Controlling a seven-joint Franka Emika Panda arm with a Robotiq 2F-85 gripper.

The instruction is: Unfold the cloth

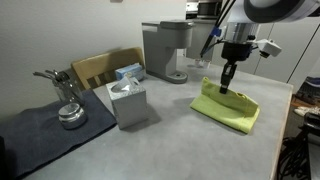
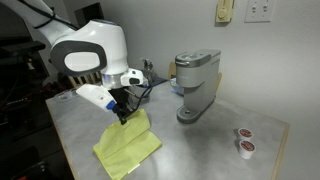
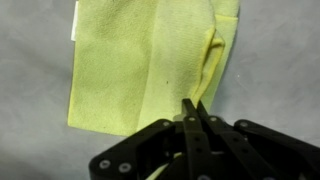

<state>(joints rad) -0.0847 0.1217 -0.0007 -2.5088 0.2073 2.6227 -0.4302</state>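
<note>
The lime yellow-green cloth (image 1: 227, 107) lies on the grey table, also seen in an exterior view (image 2: 128, 147) and in the wrist view (image 3: 140, 65). It is partly folded, with a raised ridge along one edge. My gripper (image 1: 226, 88) stands over that edge, also seen in an exterior view (image 2: 121, 118). In the wrist view the fingers (image 3: 195, 108) are pressed together on a pinched fold of the cloth, lifting it a little off the table.
A grey coffee machine (image 1: 167, 50) stands at the back, also shown in an exterior view (image 2: 195, 85). A grey tissue box (image 1: 128, 100), a dark grey mat (image 1: 40, 130) with metal items (image 1: 68, 112), a cardboard box (image 1: 105, 66), and two coffee pods (image 2: 243, 140) are around.
</note>
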